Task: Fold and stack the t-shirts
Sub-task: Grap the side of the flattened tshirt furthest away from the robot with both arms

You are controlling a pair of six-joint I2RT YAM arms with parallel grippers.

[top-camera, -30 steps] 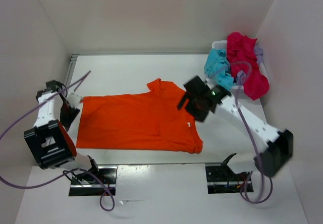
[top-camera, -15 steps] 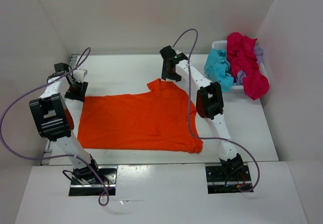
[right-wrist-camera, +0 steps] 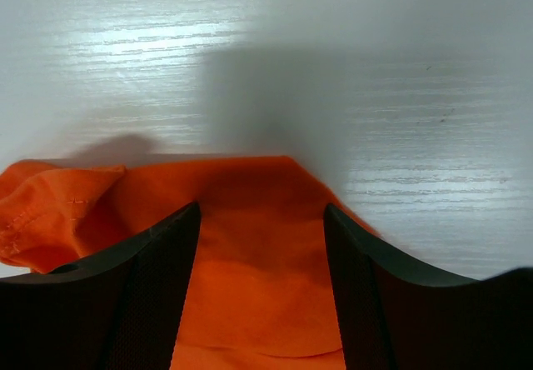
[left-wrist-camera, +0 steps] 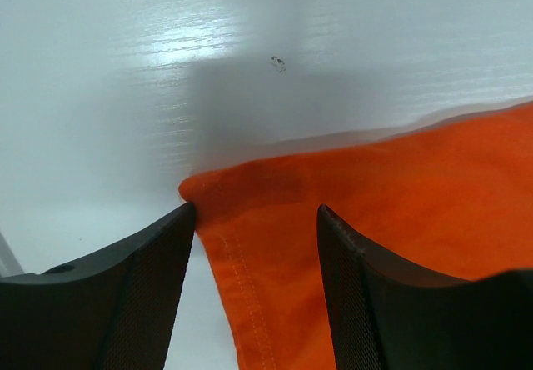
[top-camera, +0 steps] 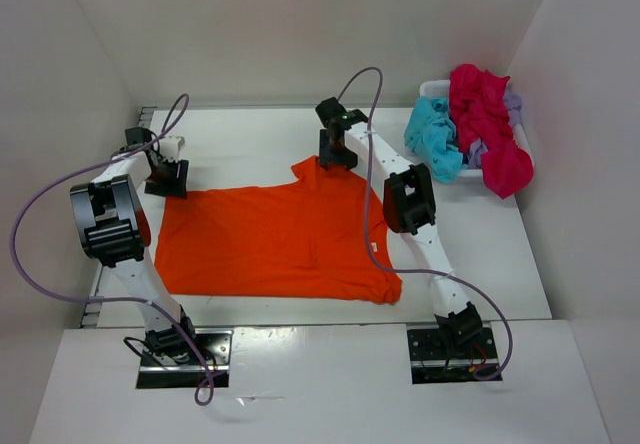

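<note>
The orange t-shirt (top-camera: 275, 239) is looking soft, light and floppy. The left gripper (left-wrist-camera: 256, 220) and right gripper (right-wrist-camera: 262, 220) are sitting wide apart around its far corners, good spots for pinching.

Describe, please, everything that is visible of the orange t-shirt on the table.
The orange t-shirt is plain, soft cloth, spread nearly flat on the white table. A stitched hem runs along its far left corner. A sleeve bunches at the far edge, and the near right corner is slightly rumpled. The left gripper and the right gripper each stand open astride a far corner, not closed on it.
</note>
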